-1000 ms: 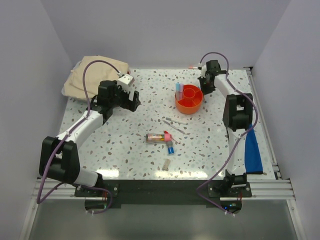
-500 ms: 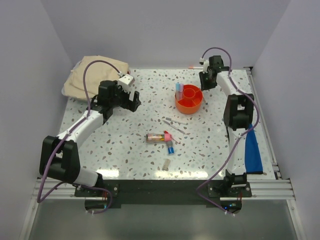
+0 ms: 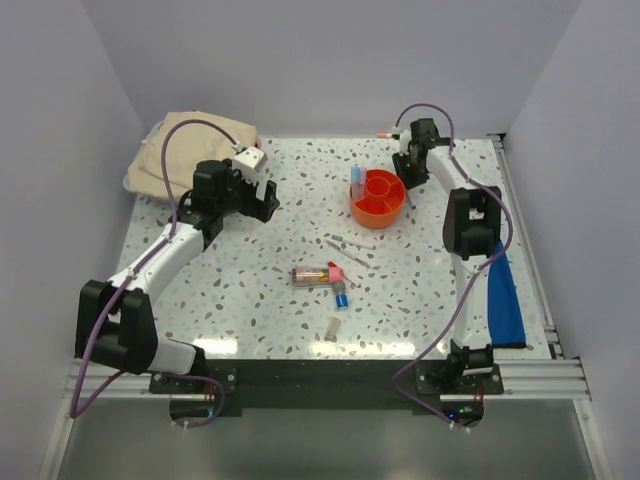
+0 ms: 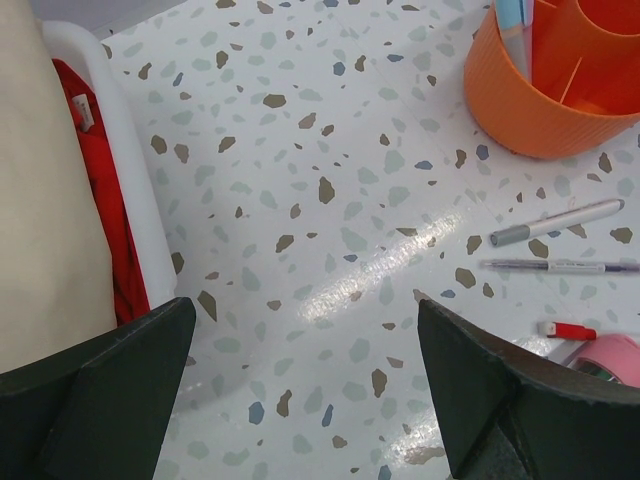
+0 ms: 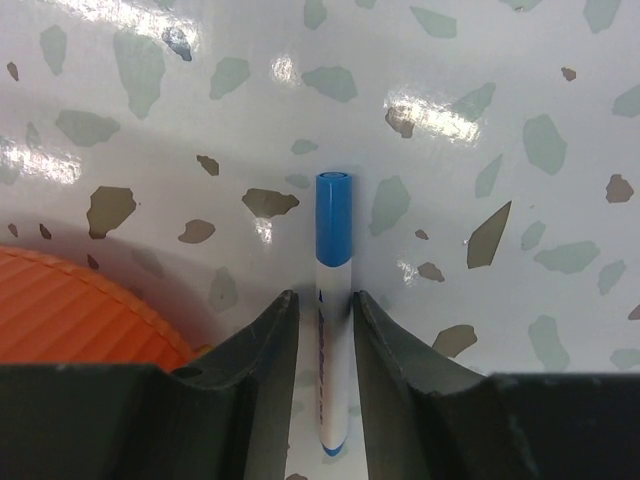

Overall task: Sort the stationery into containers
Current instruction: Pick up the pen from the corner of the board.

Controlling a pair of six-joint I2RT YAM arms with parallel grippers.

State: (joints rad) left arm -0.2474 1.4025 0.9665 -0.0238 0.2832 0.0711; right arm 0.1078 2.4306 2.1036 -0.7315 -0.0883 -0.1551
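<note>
- we see the right end effector (image 5: 324, 296) low over the speckled worktop (image 3: 250, 290), at the far right side of the round bright-orange plastic tub (image 3: 376, 214).
- its fingers stand a little apart on either side of a thin white pen with a blue cap (image 5: 333, 320); a sliver of gap shows on one side, so we read no clamp on it.
- that pen seems to lie flat on the worktop, just beside the tub's wall.
- the left end effector (image 4: 302, 310) is spread wide with nothing between its fingers, near the beige cloth bundle (image 3: 190, 145).
- pink and blue markers (image 3: 356, 178) stand in one outer compartment of the tub.
- nearer to us than the tub lie two thin white pens (image 3: 352, 245), a clear tube with colourful contents and a pink cap (image 3: 315, 274), a short blue marker (image 3: 341, 297) and a small pale cap (image 3: 332, 328).
</note>
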